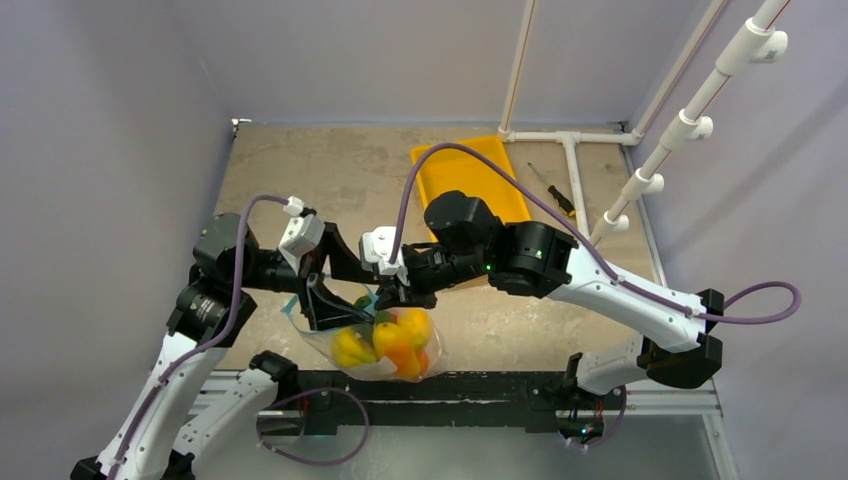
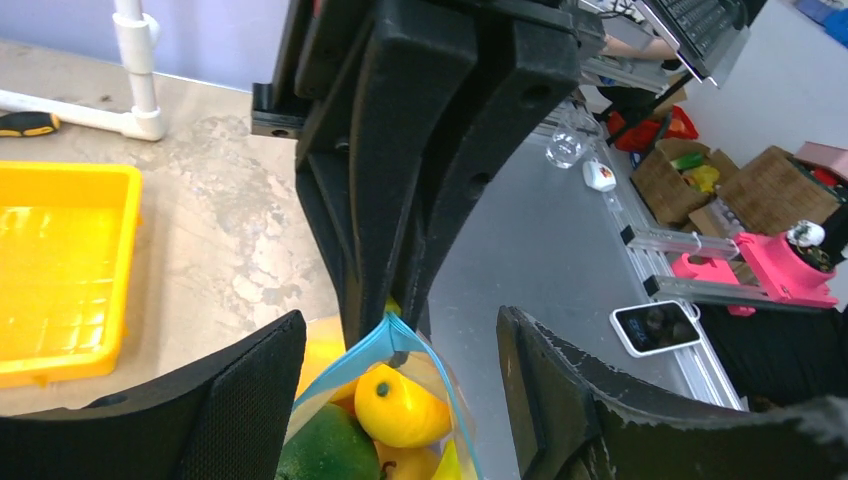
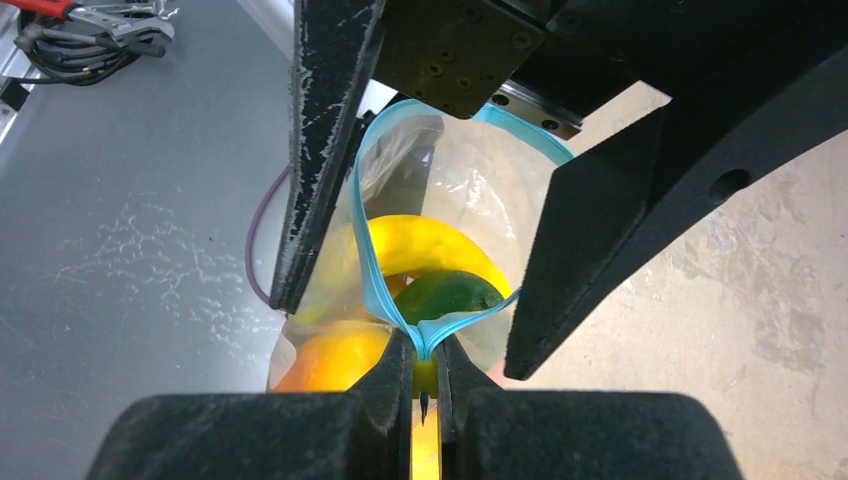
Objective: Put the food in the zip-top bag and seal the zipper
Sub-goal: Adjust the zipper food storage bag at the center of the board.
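Pinching one end of the zipper (image 3: 365, 240), the right gripper (image 3: 425, 350) has its jaws clamped tight on the teal strip. The left gripper (image 2: 400, 315) is spread wide, one finger on either side of the zip-top bag (image 1: 385, 345), gripping nothing. The bag is at the near edge of the table (image 1: 320, 180), between the two arms, its mouth gaping in a loop. The food (image 1: 400, 335) is inside; I can make out a banana (image 3: 430, 250) and an avocado (image 3: 450, 293). A yellow tray (image 1: 470, 175) lies farther back.
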`<state>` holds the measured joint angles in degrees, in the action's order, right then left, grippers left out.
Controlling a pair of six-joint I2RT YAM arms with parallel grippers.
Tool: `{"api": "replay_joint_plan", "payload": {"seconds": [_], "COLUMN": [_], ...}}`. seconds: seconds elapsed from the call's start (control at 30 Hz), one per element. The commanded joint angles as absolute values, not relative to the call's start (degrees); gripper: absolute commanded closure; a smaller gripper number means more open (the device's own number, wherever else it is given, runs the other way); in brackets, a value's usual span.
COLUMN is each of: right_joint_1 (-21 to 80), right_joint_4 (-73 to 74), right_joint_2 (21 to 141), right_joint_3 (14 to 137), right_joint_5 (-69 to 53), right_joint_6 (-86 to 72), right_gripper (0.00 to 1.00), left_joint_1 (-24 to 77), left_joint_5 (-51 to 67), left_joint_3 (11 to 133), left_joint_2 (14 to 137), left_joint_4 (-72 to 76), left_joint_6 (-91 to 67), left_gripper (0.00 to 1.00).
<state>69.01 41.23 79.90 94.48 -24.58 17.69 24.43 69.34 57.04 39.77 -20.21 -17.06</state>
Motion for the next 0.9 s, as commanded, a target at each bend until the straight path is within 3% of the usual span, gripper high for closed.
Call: {"api": "replay_joint_plan", "payload": {"seconds": [0.0,0.23,0.6,0.87], "right_joint_1": [69.17,69.16,69.17,69.01], "right_joint_4": [38.23,38.71,38.21,36.06], "right_joint_2": [77.17,76.06,75.85,77.08], "right_joint_3": [95.15,95.63,93.87,93.44], "right_joint_5": [-22.59,-21.56,-18.84,-15.68], "right_joint_6": [17.72,17.16,15.02,11.51], "right_gripper": [1.0,1.0,1.0,1.0], "left_joint_1": [26.09,27.31,28.21,28.21], "left_joint_5": [72.03,68.77,58.69,57.01], "left_joint_3": [55.76,55.82,64.4,67.89], "left_joint_2": [39.23,39.38,43.97,44.97], "left_joint_4": [-18.0,-23.27,-38.31,-43.37], "left_joint_6": [-18.67,-15.48,-7.82,-7.15], "left_gripper": [0.31,0.35,0.49,0.52]}}
